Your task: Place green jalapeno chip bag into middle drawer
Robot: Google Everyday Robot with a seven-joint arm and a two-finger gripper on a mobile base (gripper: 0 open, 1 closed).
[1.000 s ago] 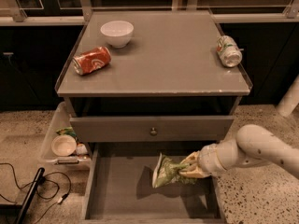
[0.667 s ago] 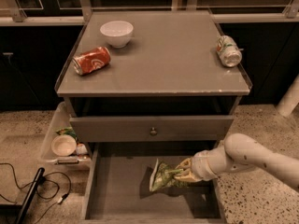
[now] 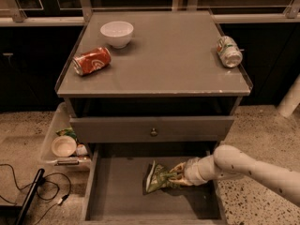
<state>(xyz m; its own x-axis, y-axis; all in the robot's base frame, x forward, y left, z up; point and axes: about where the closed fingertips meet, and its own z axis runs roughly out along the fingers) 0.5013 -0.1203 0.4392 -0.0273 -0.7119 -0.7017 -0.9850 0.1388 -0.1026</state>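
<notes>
Placement is nearly done: the crinkled foil green jalapeno chip bag (image 3: 158, 178) is held low inside the wide, shallow grey wooden middle drawer (image 3: 117, 193), clamped at its right edge by the pale two-finger gripper (image 3: 178, 176). Only release and withdrawal are judged left.

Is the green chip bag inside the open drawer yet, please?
In: the green jalapeno chip bag, held at its right edge by the gripper, is within the middle drawer.
</notes>
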